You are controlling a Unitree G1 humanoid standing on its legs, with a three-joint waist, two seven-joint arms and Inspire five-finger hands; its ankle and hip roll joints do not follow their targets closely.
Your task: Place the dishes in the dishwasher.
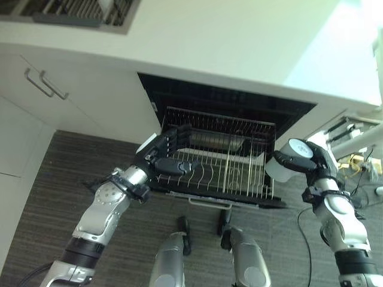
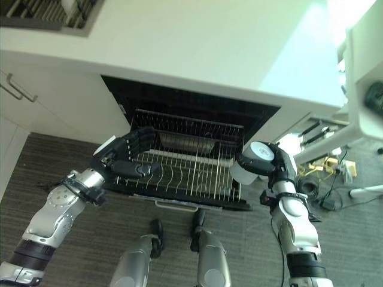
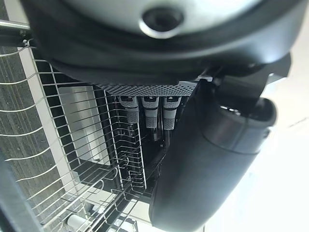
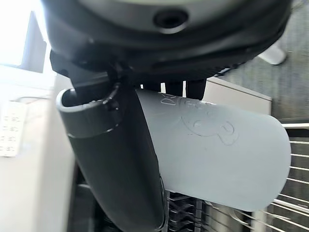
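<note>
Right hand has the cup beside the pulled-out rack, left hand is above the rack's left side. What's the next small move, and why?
Probably carry the right hand inward over the rack and lower. Its fingers are curled round the pale cup, which hangs just outside the rack's right edge, above the floor rather than the wires. The left hand hovers above the rack's left side, so the right half looks free to take the cup.

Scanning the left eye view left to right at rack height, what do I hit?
Left hand above the rack's left side → wire dishwasher rack → pale cup → right hand holding it.
</note>
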